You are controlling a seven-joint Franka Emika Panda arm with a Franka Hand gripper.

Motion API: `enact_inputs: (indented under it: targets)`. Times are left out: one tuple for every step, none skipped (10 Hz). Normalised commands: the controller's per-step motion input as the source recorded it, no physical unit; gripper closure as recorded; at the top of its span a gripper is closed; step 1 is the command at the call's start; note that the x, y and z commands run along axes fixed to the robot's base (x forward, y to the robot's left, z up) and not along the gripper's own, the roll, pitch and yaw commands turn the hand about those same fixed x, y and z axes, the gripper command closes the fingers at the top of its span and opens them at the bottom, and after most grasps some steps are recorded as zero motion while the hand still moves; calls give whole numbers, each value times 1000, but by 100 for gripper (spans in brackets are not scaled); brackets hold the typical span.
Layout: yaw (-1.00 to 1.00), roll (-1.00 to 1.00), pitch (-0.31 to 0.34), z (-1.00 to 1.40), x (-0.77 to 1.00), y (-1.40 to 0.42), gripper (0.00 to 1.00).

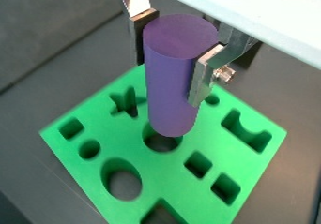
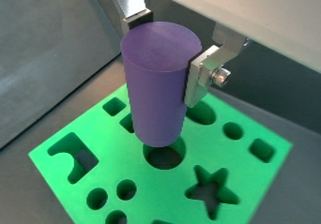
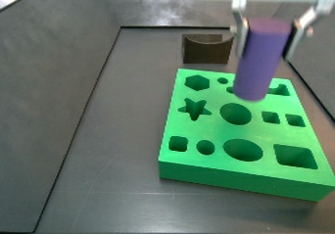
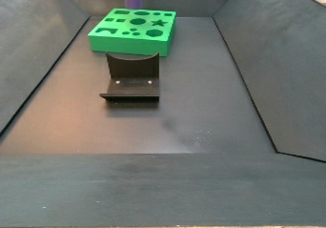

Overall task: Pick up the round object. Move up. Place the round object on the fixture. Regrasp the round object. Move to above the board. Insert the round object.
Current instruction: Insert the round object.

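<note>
The round object [image 1: 171, 78] is a purple cylinder that stands upright with my gripper [image 1: 174, 50] shut on its upper part. Silver fingers [image 2: 201, 76] press on two opposite sides of it. It hangs over the green board [image 1: 94, 125], and in both wrist views its lower end lines up with a round hole [image 2: 164, 156]. In a side view the round object [image 3: 258, 57] ends just above the board [image 3: 242, 130], near the large round hole [image 3: 236, 113]. The tip has not entered. The fixture [image 3: 206, 47] stands bare behind the board.
The board has star, hexagon, square, oval and circle cut-outs. Dark sloping walls [image 4: 38, 79] close in the floor on both sides. The fixture [image 4: 132, 79] stands on the dark floor just in front of the board [image 4: 133, 30] in a side view.
</note>
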Motion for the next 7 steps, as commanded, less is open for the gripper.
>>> enact_inputs:
  targets:
    - [0, 17, -17, -657, 300, 0, 100]
    - [-34, 14, 0, 0, 43, 0, 100]
    - [0, 0, -3, 0, 0, 31, 100]
    - [0, 0, -81, -131, -114, 23, 100]
    - [14, 0, -120, -217, -194, 29, 100]
    - [6, 0, -113, -251, -143, 20, 100]
    - [11, 0, -113, -260, -143, 20, 100]
